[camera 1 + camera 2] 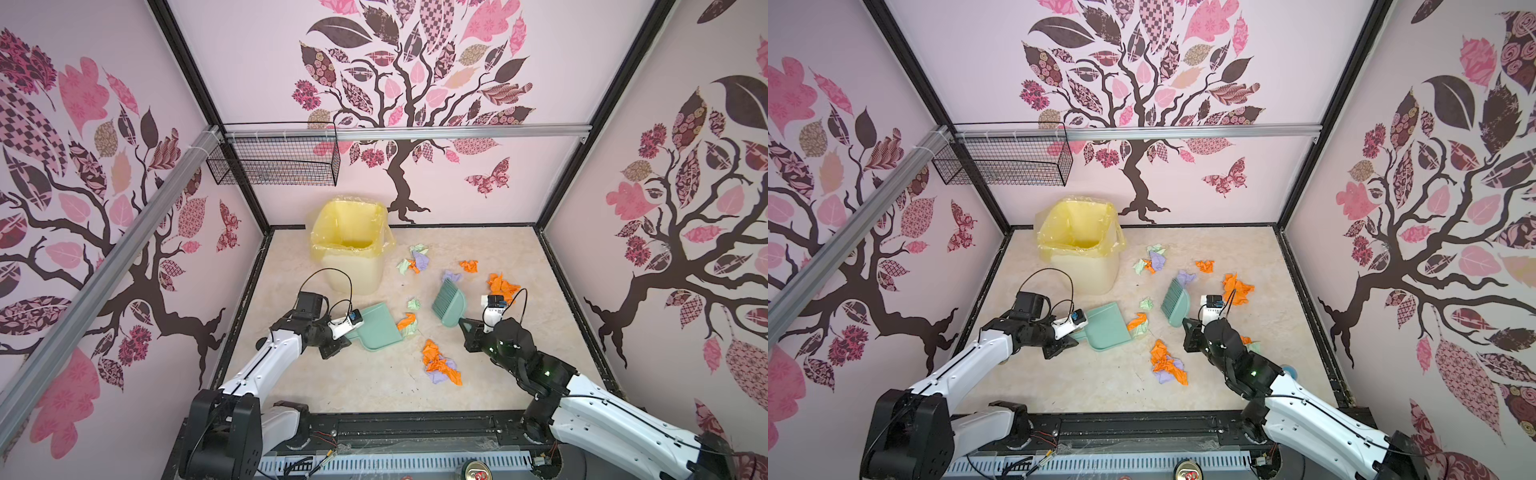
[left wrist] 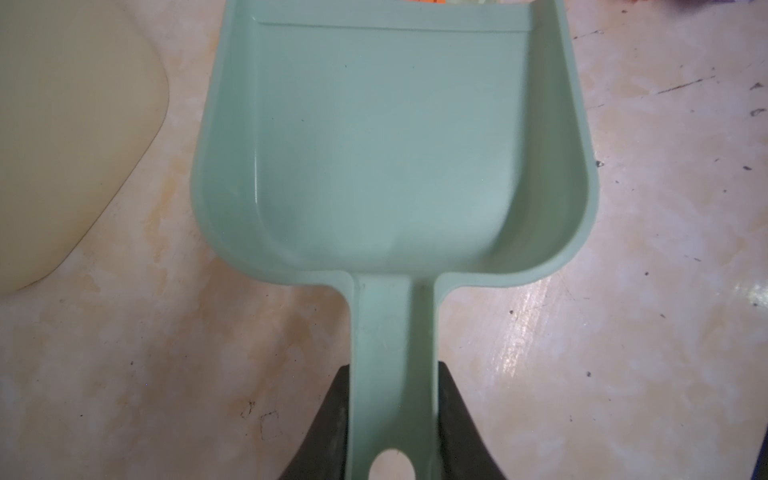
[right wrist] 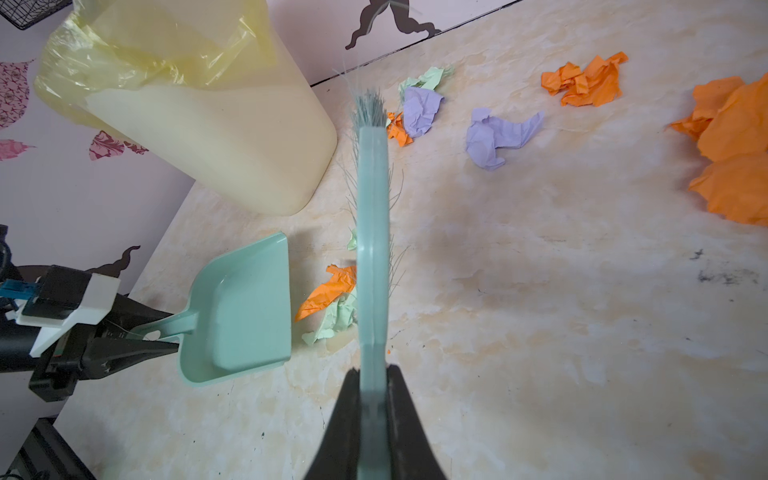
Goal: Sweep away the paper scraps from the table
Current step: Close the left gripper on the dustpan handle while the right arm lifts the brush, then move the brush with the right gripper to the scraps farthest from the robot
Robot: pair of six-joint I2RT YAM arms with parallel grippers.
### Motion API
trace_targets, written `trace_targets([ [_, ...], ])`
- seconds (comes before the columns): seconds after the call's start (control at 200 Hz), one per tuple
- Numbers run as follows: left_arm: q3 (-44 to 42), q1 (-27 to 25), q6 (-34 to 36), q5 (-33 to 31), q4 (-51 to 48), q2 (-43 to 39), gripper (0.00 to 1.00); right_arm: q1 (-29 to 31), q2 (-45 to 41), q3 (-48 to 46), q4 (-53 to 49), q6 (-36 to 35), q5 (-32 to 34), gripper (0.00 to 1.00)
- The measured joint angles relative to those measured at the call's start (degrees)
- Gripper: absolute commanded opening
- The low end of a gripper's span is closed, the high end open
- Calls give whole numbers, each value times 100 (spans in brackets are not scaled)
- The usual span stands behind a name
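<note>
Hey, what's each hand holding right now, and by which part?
The left hand grips the dustpan by its handle. The right hand grips the brush by the end of its handle.

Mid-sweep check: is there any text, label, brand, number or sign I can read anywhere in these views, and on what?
No readable text in any view.
dustpan: plain, no mark.
brush: plain, no mark.
trash bin: no label.
paper scraps: blank.
can at the near edge: any marking is too small to read.
walls: tree, leaf and butterfly pattern only, no words.
</note>
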Motion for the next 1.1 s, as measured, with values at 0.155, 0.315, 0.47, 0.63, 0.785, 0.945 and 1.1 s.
trace_targets([
  [0.155, 2, -37, 186, -133, -76, 107, 10, 0, 55, 11, -24, -20, 26, 0],
  [0.315, 48, -37, 483, -321, -457, 302, 9, 0, 789, 761, -848, -389, 442, 0],
  [0.47, 317, -37, 649, -422, -796, 396, 9, 0, 1996, 2354, -1659, -1268, 1152, 0],
  [0.63, 380, -37, 664, -485, -883, 372, 9, -31, 3445, 3956, -1740, -2835, 1980, 0],
  [0.785, 374, -39, 634, -466, -1067, 120, 8, -343, 5163, 5377, -1368, -4520, 2446, 0],
  [0.945, 247, -39, 590, -367, -1165, -426, 8, -883, 6472, 6260, -837, -5945, 2594, 0],
  [1.1, 59, -44, 509, -308, -1239, -785, 8, -1158, 7082, 6498, -85, -7270, 2540, 0],
])
